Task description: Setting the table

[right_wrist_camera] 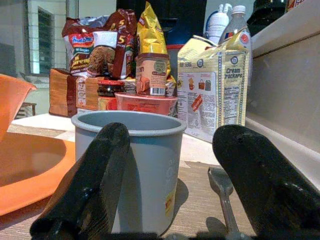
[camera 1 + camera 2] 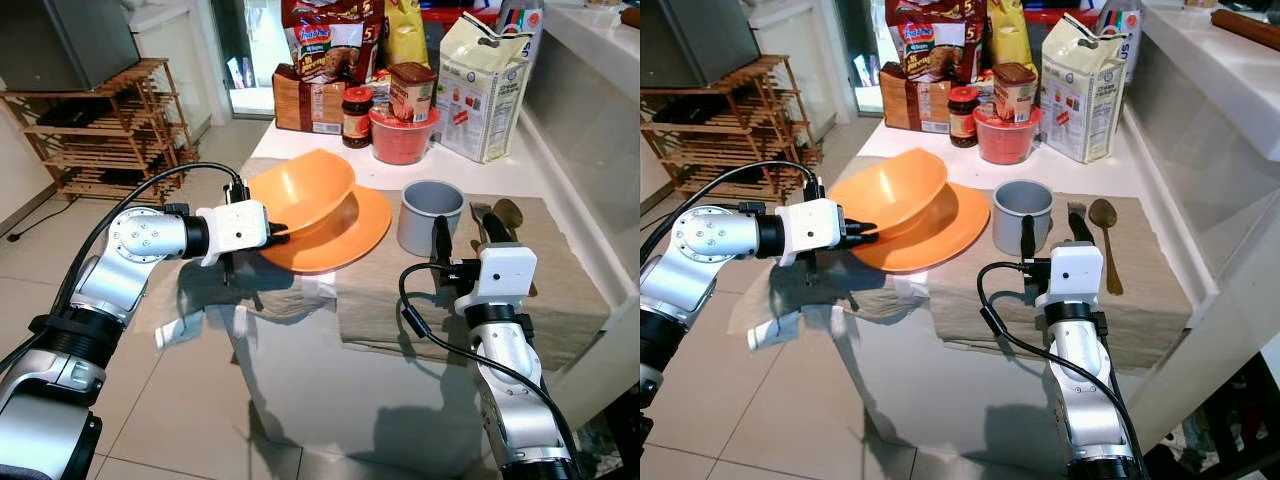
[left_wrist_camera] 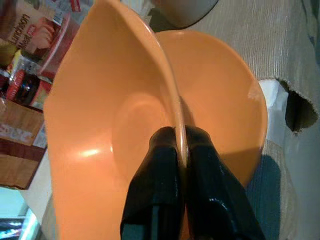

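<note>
At the back of the white table [image 2: 330, 390] stands a row of groceries. The white box [image 2: 485, 85] reads "Cream Crackers" in the right wrist view, next to small nutrition print too fine to read. A large "5" shows on the red-brown bag [image 2: 330, 35], whose logo is too small to make out. A yellow bag [image 2: 405, 30], a brown box [image 2: 308, 100], a dark jar [image 2: 357, 115] with a red lid, and a red tub [image 2: 403, 135] with a tin [image 2: 412, 90] on it fill out the row; the left wrist view catches "Luncheon Meat" on a label at its edge.

The left end effector [image 2: 275, 232] is clamped on the rim of the orange bowl [image 2: 305, 190], its two fingers [image 3: 162, 175] pinching the wall from inside and outside. The bowl is tilted, leaning over the orange plate [image 2: 345, 235], which lies on the beige mat [image 2: 560, 290].

The right end effector [image 2: 458, 235] is spread wide, nothing between its fingers [image 1: 100, 175], just in front of the grey cup [image 2: 431, 215]. The cup stands upright on the mat beside the plate. A fork [image 2: 1078, 220] and a wooden spoon [image 2: 1106, 240] lie on the mat to the cup's right.

A wooden shelf [image 2: 110, 125] stands on the tiled floor [image 2: 170, 400].
</note>
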{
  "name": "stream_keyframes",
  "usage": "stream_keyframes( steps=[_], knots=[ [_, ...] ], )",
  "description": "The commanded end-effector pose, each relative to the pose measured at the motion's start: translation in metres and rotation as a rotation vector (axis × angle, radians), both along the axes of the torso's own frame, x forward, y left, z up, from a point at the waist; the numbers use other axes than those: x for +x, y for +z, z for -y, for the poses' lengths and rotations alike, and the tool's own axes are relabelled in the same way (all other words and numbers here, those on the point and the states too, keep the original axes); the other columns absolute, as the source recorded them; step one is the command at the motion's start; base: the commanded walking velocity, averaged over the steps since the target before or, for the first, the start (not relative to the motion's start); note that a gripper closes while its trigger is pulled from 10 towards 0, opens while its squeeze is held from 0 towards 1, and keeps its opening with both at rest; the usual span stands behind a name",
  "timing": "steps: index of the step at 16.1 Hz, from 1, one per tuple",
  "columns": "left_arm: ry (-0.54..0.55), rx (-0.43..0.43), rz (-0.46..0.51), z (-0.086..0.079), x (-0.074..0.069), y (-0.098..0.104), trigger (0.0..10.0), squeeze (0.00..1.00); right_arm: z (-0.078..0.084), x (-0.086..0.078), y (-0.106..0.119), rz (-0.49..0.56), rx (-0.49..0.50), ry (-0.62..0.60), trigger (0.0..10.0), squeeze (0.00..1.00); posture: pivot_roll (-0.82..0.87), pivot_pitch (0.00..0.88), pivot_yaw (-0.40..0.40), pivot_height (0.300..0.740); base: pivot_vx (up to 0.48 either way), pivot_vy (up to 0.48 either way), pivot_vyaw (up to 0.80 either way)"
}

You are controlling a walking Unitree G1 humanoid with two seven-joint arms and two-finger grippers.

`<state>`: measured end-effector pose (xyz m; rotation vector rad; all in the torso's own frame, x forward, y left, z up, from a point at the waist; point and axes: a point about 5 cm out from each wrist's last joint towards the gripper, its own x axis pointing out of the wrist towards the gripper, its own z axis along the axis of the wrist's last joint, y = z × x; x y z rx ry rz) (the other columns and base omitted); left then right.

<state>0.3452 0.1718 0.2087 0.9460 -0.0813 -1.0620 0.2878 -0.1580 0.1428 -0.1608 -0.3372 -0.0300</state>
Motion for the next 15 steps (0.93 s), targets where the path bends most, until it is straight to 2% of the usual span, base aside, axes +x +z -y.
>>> stream_keyframes(
  steps=[1,2,3,5,6,9,12,13,14,15],
  knots=[
    [0.028,-0.029,0.056,0.000,0.003,0.011,0.0,0.00,-0.001,-0.001,-0.006,-0.030,-0.004,0.002,10.0,0.00,-0.02,0.000,0.073,0.740,0.000,0.000,0.00],
    [0.039,-0.050,0.071,0.001,0.005,0.014,0.0,0.00,-0.001,-0.001,-0.006,-0.031,-0.004,0.003,10.0,0.00,-0.01,0.000,0.074,0.740,0.000,0.000,0.00],
    [0.086,-0.129,0.123,0.001,0.009,0.027,0.0,0.00,-0.001,-0.001,-0.007,-0.033,-0.004,0.004,10.0,0.00,-0.01,0.000,0.072,0.740,0.000,0.000,0.00],
    [0.107,-0.165,0.155,0.000,0.012,0.035,0.0,0.00,-0.002,-0.001,-0.007,-0.035,-0.003,0.005,10.0,0.00,-0.01,0.000,0.071,0.740,0.000,0.000,0.00],
    [0.130,-0.210,0.182,-0.002,0.014,0.043,0.0,0.00,-0.002,0.000,-0.007,-0.036,-0.003,0.006,10.0,0.00,-0.01,0.000,0.068,0.740,0.000,0.000,0.00],
    [0.244,-0.431,0.299,-0.013,0.021,0.089,0.0,0.00,-0.003,0.001,-0.008,-0.040,-0.005,0.010,10.0,0.00,0.00,0.000,0.066,0.740,0.000,0.000,0.00],
    [0.317,-0.595,0.381,-0.024,0.019,0.121,0.0,0.00,-0.003,0.002,-0.009,-0.039,-0.006,0.010,10.0,0.00,0.00,0.000,0.063,0.740,0.000,0.000,0.00],
    [0.345,-0.678,0.415,-0.030,0.016,0.133,0.0,0.00,-0.002,0.003,-0.006,-0.022,-0.006,0.002,10.0,0.00,0.01,0.000,0.061,0.740,0.000,0.000,0.00],
    [0.363,-0.731,0.435,-0.034,0.011,0.138,0.0,0.00,0.001,0.003,0.004,0.023,-0.010,-0.018,10.0,0.00,0.01,0.000,0.060,0.740,0.000,0.000,0.00],
    [0.371,-0.734,0.443,-0.035,0.010,0.138,0.0,0.00,0.003,0.004,0.010,0.051,-0.014,-0.031,10.0,0.00,0.01,0.000,0.060,0.740,0.000,0.000,0.00]
  ],
)
